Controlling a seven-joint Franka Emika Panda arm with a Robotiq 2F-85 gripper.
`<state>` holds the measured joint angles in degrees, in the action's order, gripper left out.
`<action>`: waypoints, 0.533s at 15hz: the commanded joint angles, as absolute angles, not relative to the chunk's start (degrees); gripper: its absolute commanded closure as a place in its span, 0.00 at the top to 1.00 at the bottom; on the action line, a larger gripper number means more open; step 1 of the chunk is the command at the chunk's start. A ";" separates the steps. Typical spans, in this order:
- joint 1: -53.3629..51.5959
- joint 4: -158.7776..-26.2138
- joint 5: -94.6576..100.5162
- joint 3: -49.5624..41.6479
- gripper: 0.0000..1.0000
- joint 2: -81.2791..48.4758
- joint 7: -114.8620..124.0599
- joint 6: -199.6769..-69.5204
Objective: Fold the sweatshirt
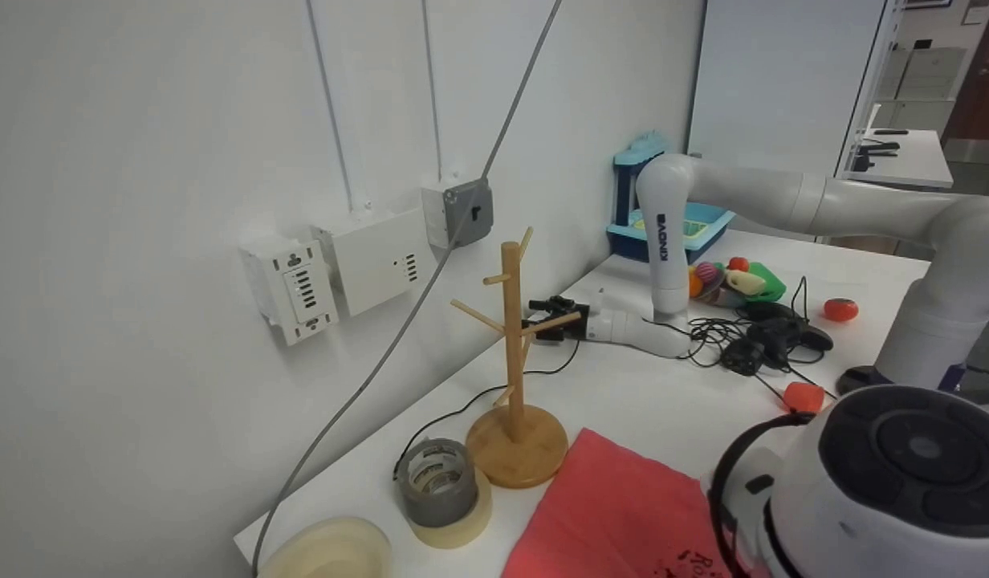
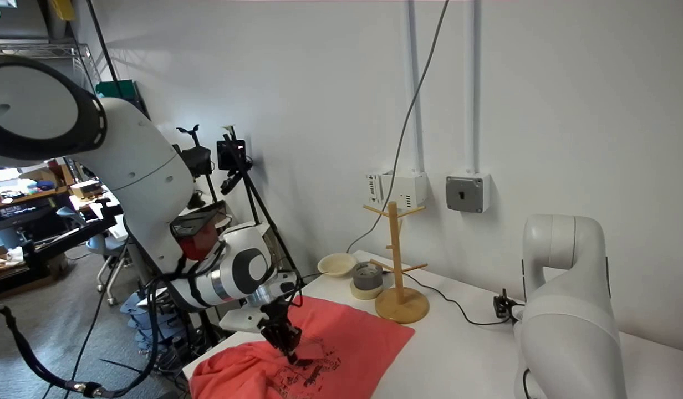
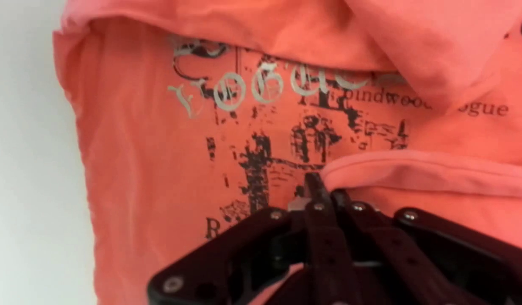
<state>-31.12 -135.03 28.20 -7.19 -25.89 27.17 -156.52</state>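
Sweatshirt of soft coral-red fabric with dark print (image 2: 341,335) is spread over the white flat tabletop (image 2: 458,349), bunched by its edge. Folding judged started, not finished: print is partly covered by a loose flap (image 3: 252,29); remaining, flap to be smoothed, more folds made. Cloth lies directly under the black two-fingered claw (image 3: 326,185); raised fold (image 3: 413,169) appears pinched in its closed fingers.

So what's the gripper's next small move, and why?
Probably ease the pinched fold leftward in the wrist view, over the print, with the gripper shut. It looks closed on that raised fold of the sweatshirt, while much of the print and the fairly flat part left of it lie uncovered, so that side seems unfolded.
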 commanded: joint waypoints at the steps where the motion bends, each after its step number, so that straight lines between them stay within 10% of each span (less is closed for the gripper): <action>1: -33.07 -140.84 32.28 -10.20 0.01 -21.60 34.74 -157.55; 8: -36.27 -147.70 42.46 -13.89 0.01 -15.75 51.81 -155.26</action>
